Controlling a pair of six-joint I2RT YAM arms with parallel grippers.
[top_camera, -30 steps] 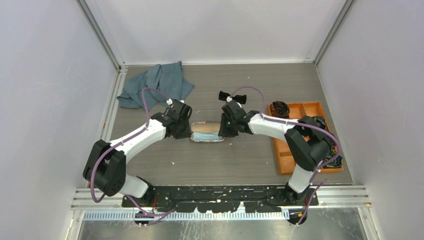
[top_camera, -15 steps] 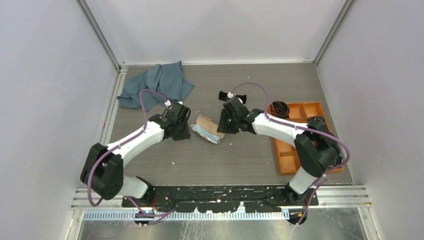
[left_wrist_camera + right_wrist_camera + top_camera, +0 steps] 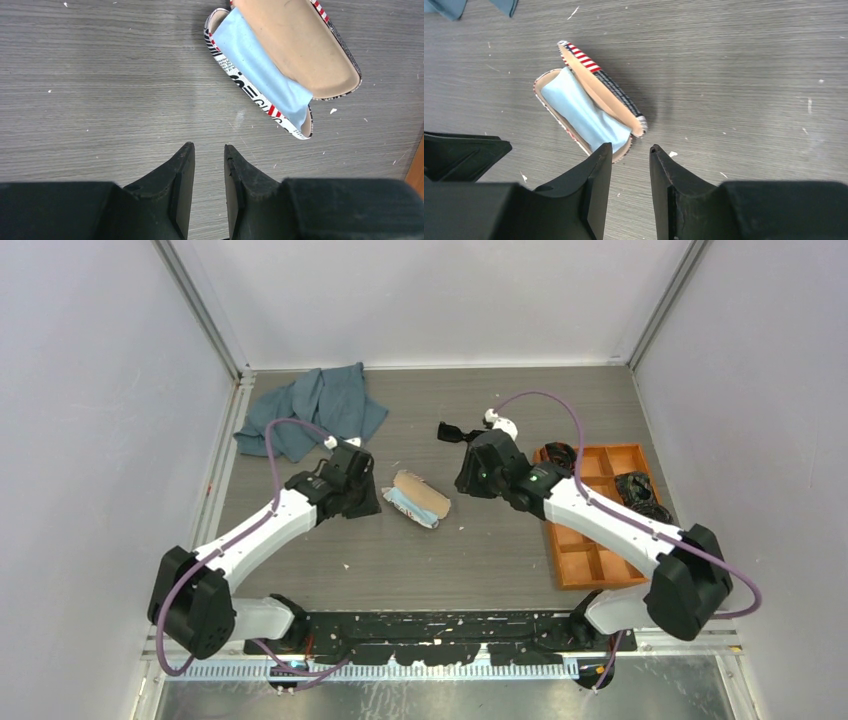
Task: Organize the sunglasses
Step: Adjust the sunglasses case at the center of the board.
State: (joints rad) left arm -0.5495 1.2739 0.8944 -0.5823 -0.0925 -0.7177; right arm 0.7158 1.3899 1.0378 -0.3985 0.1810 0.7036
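Tan lining: we now see the case (image 3: 418,498) lying open on the table (image 3: 480,560) with its lid thrown back. A second ago it already lay open, pinched between the two pincers.
Case contents: a pale blue cloth (image 3: 260,75) fills the lower half, and there are no glasses in it.
Case position: it has swung round since then and now lies slantwise between the two pincers.
Left pincer (image 3: 208,150): its fingers stand a narrow gap apart and grip nothing. It has drawn back, so the case sits ahead of its tips and off to their right, clear of them.
Right pincer (image 3: 629,150): it too is slightly parted and empty, and it has also backed off. The case lies just ahead of its tips and to their left. From above we see bare table between the two.
Sunglasses (image 3: 450,431): the black pair rests on the table behind the right pincer, near its wrist on the far side. It is apart from the case and shows in neither wrist view.
Other things: an orange tray (image 3: 578,558) lies further back along the right arm, and a blue-grey rag (image 3: 310,410) lies beyond the left pincer.
Meaning for the task: we judge the opening step done and both pincers free. The glasses are not yet fetched. The right pincer is the nearer one, but it would have to turn away from the case to reach them.
Risk: the blue cloth may crowd the glasses when they go in.
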